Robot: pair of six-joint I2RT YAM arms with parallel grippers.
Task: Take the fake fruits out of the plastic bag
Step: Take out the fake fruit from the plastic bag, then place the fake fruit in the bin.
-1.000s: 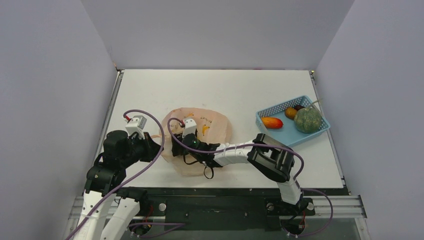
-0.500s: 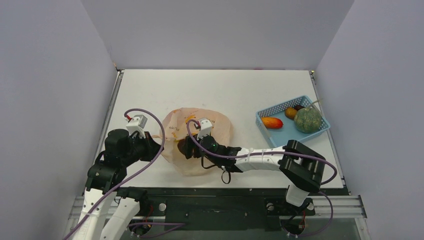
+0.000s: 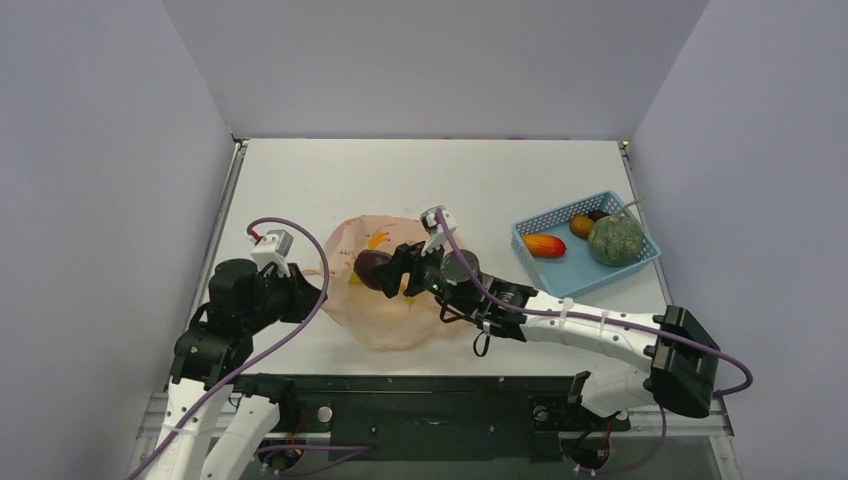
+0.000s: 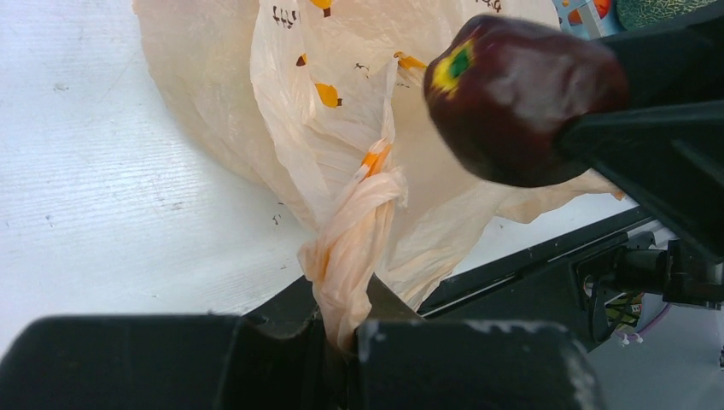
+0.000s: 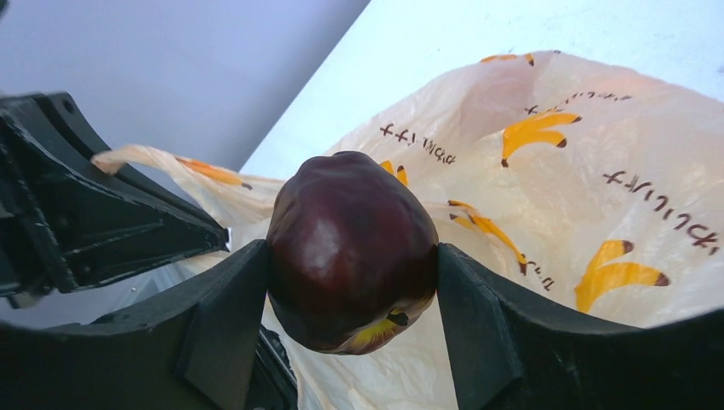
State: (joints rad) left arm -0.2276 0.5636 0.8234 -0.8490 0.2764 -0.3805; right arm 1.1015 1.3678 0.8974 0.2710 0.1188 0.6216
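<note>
Mango (image 3: 543, 245), orange (image 3: 581, 226), melon (image 3: 614, 240) in blue basket (image 3: 578, 265)

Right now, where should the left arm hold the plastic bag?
Grip the plastic bag by its twisted handle, coming from its left edge as the left gripper does: bunched into a rope, it fits between the fingers, clear of the maroon fruit.
</note>
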